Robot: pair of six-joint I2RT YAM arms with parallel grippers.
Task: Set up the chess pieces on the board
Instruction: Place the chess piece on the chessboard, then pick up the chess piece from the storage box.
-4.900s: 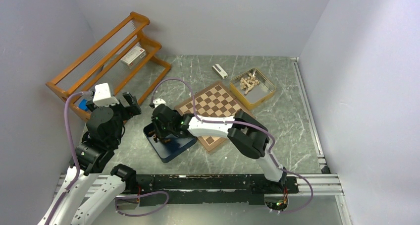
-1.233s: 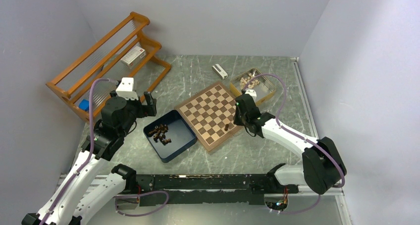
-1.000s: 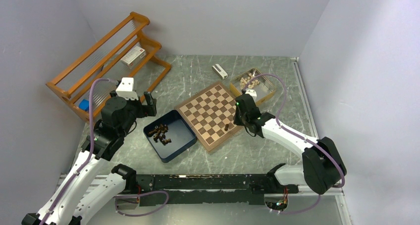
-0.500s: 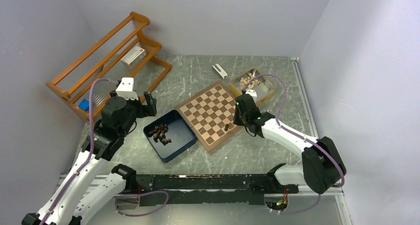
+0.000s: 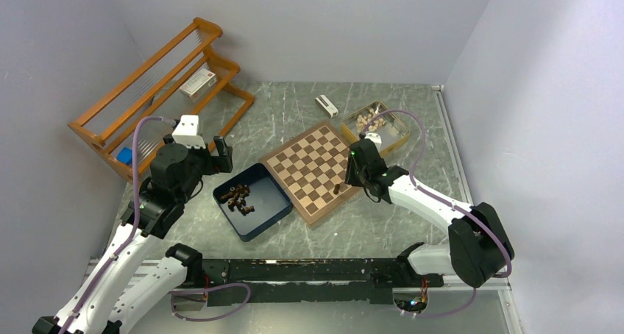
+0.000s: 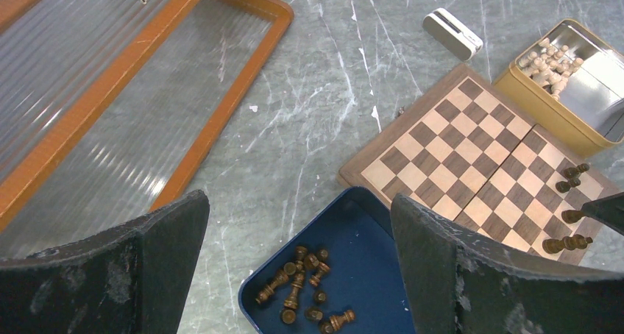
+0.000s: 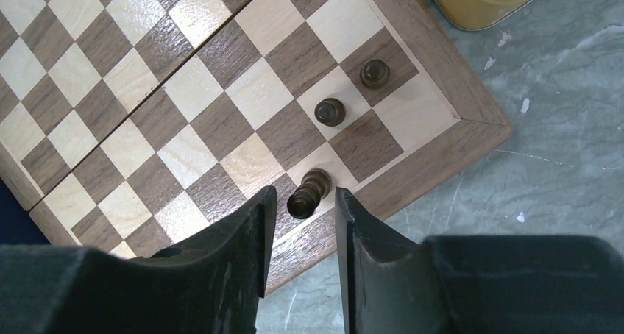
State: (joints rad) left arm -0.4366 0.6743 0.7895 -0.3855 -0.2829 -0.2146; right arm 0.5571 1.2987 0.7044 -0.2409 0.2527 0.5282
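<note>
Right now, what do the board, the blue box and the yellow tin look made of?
The board: wood, matte, grain visible in its squares. The blue box: smooth, painted metal or plastic, cannot tell. The yellow tin: likely metal, mirror-shiny inside.

Orange wooden rack (image 6: 224, 113) at left, white case (image 6: 452, 34) near yellow tin (image 6: 548, 121) of pale pieces (image 6: 548, 58), blue box (image 6: 368, 238)

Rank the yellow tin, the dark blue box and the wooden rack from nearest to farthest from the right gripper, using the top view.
1. yellow tin, just beyond the right gripper
2. dark blue box, left of the board
3. wooden rack, far left corner
</note>
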